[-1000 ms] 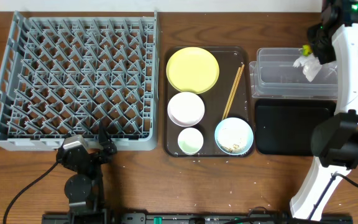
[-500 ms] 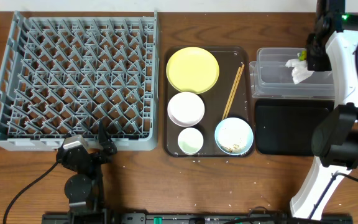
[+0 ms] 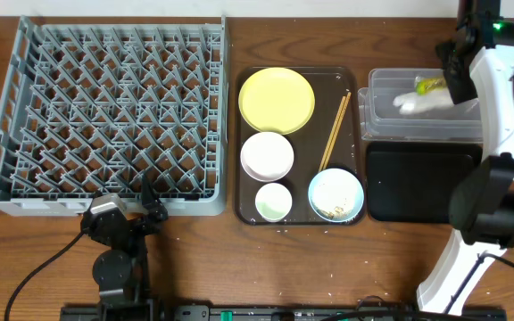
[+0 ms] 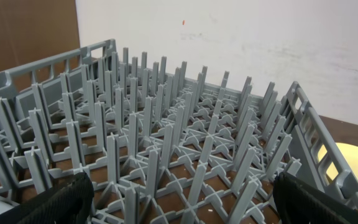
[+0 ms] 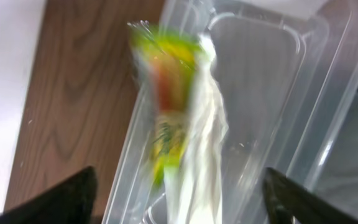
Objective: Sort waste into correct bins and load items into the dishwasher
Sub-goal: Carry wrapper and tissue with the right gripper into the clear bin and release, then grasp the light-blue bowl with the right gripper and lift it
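Observation:
My right gripper (image 5: 179, 202) stands open above the clear tub (image 3: 382, 116). The green-yellow wrapper (image 5: 169, 93) and the white napkin (image 5: 204, 162) are blurred between its spread fingers, loose over the tub. From overhead, the wrapper (image 3: 429, 85) and napkin (image 3: 415, 101) lie inside the tub. The black tray (image 3: 418, 183) sits just in front of it. My left gripper (image 4: 185, 208) is open at the near edge of the grey dish rack (image 4: 185, 124), holding nothing. Yellow plate (image 3: 277, 99), white bowl (image 3: 267, 155), small cup (image 3: 273, 201), blue bowl (image 3: 335, 194) with scraps and chopsticks (image 3: 334, 132) rest on the brown tray (image 3: 302, 192).
The dish rack (image 3: 105, 116) fills the left half of the table, its pegs bare. The right arm's white links (image 3: 498, 134) rise along the right edge, beside the tub and black tray. A wall stands behind the rack.
My right gripper has opened over the clear tub and let go of the wrapper and napkin, which dropped into the tub. The left arm has not moved.

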You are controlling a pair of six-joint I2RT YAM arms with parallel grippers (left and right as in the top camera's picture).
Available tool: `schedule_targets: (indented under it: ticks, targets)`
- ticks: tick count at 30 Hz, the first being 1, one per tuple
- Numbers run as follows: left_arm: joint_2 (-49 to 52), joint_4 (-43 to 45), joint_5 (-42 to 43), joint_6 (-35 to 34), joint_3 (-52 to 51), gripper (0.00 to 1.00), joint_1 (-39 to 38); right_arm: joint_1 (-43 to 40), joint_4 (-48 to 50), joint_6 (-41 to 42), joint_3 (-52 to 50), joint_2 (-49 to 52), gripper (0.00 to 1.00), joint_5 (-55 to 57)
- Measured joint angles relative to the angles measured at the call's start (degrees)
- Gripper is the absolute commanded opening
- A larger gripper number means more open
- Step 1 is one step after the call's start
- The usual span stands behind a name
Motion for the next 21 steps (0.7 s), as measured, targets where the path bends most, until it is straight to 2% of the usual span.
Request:
schedule_targets:
  ticks: [9,15,18,21]
  targets:
    - [0.0,0.0,0.0,0.0,0.0,0.93,0.0,0.0,-0.8,-8.6,0.0,-2.8,0.79,-2.1]
    - [0.0,0.0,0.0,0.0,0.0,0.93,0.0,1.2,2.1,-29.9,0.0,-3.0,0.75,-17.6]
    - [0.0,0.0,0.0,0.0,0.0,0.93,0.0,4.8,-1.4,-40.5,0.0,-3.3,0.74,-25.3]
    - [0.0,0.0,0.0,0.0,0.0,0.93,0.0,11.2,-7.1,-47.4,-0.1,-3.4,0.65,-28.7]
